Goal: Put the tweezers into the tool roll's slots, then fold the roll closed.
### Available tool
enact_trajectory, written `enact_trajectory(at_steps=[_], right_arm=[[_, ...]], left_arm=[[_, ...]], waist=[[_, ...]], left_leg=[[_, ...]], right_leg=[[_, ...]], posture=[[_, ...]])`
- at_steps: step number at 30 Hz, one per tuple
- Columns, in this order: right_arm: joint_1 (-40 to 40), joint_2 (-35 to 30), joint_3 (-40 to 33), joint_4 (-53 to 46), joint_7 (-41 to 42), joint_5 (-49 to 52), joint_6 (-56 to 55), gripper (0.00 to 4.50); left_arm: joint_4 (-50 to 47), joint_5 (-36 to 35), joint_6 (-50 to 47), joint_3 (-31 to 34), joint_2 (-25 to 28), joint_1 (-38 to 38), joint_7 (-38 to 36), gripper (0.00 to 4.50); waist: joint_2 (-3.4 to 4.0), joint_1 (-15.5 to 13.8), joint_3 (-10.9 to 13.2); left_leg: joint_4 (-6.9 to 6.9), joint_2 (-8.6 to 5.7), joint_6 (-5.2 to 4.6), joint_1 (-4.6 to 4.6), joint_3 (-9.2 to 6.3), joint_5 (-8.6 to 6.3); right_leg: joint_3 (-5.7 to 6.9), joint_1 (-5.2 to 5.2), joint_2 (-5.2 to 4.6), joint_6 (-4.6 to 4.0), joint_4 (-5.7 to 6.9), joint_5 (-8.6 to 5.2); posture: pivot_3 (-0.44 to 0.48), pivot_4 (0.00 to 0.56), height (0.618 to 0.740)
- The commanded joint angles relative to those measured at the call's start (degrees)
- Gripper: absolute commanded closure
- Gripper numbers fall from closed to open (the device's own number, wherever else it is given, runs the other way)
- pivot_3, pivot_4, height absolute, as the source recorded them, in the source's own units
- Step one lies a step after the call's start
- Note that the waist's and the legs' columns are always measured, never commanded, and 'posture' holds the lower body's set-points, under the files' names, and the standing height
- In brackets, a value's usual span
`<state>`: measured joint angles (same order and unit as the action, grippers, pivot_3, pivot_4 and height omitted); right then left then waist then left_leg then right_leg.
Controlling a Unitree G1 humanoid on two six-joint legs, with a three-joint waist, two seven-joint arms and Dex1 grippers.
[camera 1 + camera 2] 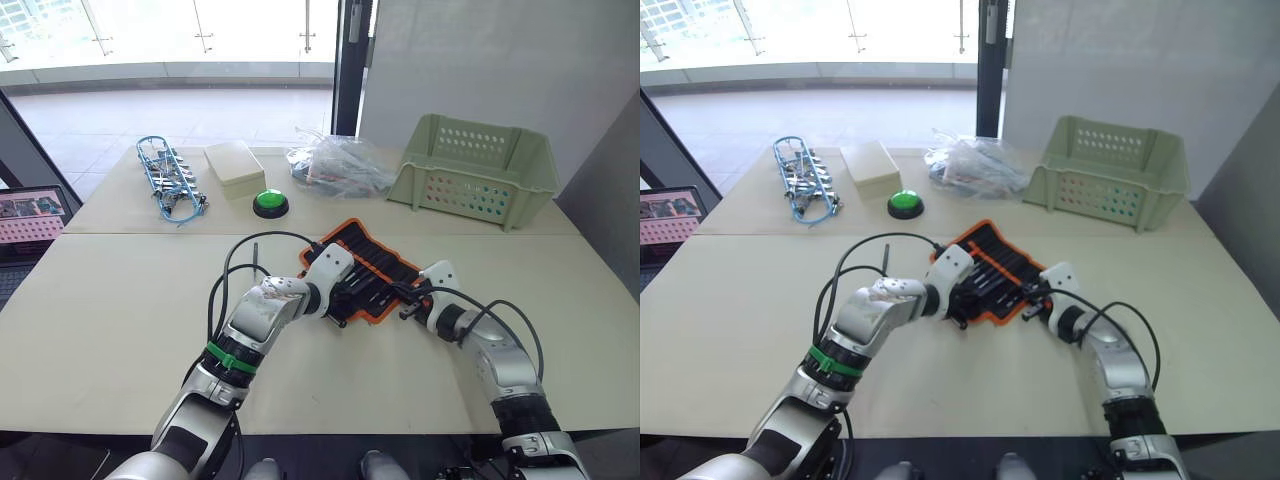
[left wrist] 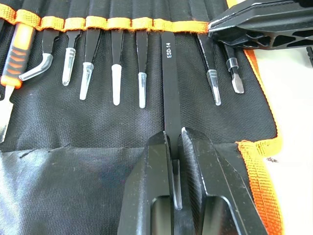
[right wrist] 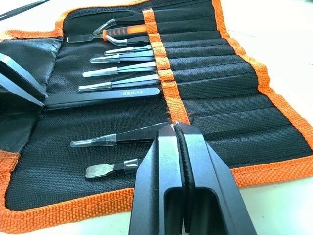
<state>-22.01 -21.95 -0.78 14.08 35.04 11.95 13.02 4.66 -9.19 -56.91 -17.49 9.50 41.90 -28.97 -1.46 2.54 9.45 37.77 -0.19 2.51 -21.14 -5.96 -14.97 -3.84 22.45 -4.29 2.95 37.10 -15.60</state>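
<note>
1. Lying open on the worktop (image 1: 120, 330), near the front middle: the tool roll (image 1: 372, 266), black fabric with orange edging, inner face up.
2. Sitting in the slots (image 3: 215, 83) along the orange band: several tweezers (image 2: 115, 73), tips capped in clear sleeves and pointing out over the black lining, alongside an orange-handled pick.
3. Pinching the tip end of one long black tweezer marked ESD-14 (image 2: 168, 88): the left tool (image 2: 175, 147), fingers nearly together around it, the tweezer's other end reaching to the orange band.
4. Pressing down at the orange band beside the ESD-14 tweezer: the right tool (image 3: 177, 134), fingers closed flat against each other; not possible to tell whether any fabric is caught between them.
5. Meeting over the roll in the head views: the left tool from the near-left edge, the right tool (image 1: 408, 298) from the near-right corner.
6. Standing at the far side of the worktop: a green perforated basket (image 1: 475, 170), a clear plastic bag (image 1: 335, 160), a green button (image 1: 270, 203), a beige box (image 1: 233, 166) and a blue wire bundle (image 1: 168, 178).
</note>
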Motion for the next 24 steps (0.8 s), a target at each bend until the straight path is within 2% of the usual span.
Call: enact_trajectory(at_steps=[1, 11, 24], right_arm=[[0.58, 0.07, 0.88, 1.55, 0.22, -1.01, 0.99, 4.5], [1.27, 0.2, 0.9, 0.92, 0.0, -0.93, 1.11, 4.5], [1.17, 0.46, 1.33, 1.15, -0.13, -1.19, 1.14, 4.5]], left_arm=[[-1.09, 0.47, 0.21, -0.31, -0.65, 1.19, 0.65, 4.48], [0.95, 0.37, 1.51, 0.5, -2.31, 2.07, 1.76, 4.48], [10.63, 2.03, 8.48, 1.68, -5.29, 5.94, 3.2, 4.48]], waist=[[0.0, -0.01, 0.0], [0.0, -0.04, 0.0], [0.0, -0.03, 0.0]], left_leg=[[0.0, 0.0, 0.0, 0.0, 0.0, 0.0], [0.0, 0.0, 0.0, 0.0, 0.0, 0.0], [0.02, -0.01, 0.0, 0.02, 0.0, 0.0]], right_leg=[[0.0, 0.0, 0.0, 0.0, 0.0, 0.0], [0.0, -0.01, 0.0, 0.0, 0.0, 0.0], [0.0, -0.04, 0.0, 0.0, 0.0, 0.0]], posture=[[0.0, 0.15, 0.74], [0.0, 0.15, 0.74], [0.0, 0.15, 0.74]])
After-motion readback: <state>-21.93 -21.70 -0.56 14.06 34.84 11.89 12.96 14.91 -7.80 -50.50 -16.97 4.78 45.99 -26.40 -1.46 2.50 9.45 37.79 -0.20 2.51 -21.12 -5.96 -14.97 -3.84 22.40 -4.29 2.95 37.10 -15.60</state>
